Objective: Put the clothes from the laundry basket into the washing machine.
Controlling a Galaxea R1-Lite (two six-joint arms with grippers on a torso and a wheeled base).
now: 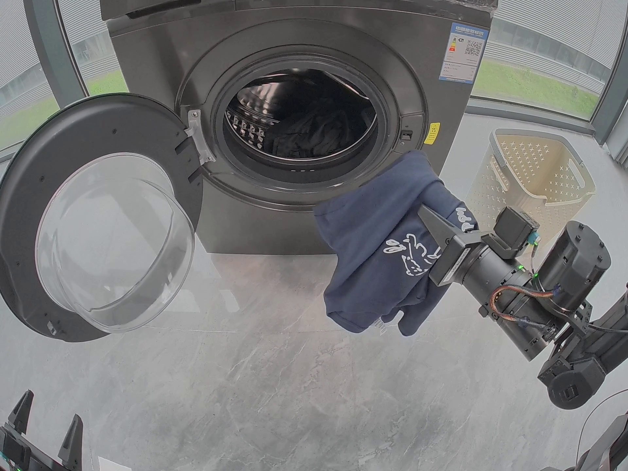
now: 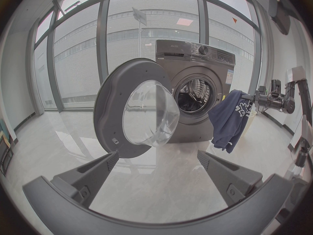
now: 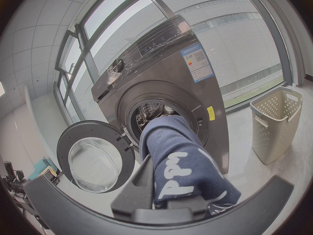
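Fingers of the left gripper stand spread and empty, well above the floor. Right gripper clamps a crumpled navy shirt with white print, hanging before the washing machine, door swung wide. Dark clothes lie in the drum; laundry basket stands beside.

Satin grey metal on washing machine. Clear glossy dome in door. Soft matt navy cloth garment. Matt perforated plastic laundry basket. Polished stone-look floor.
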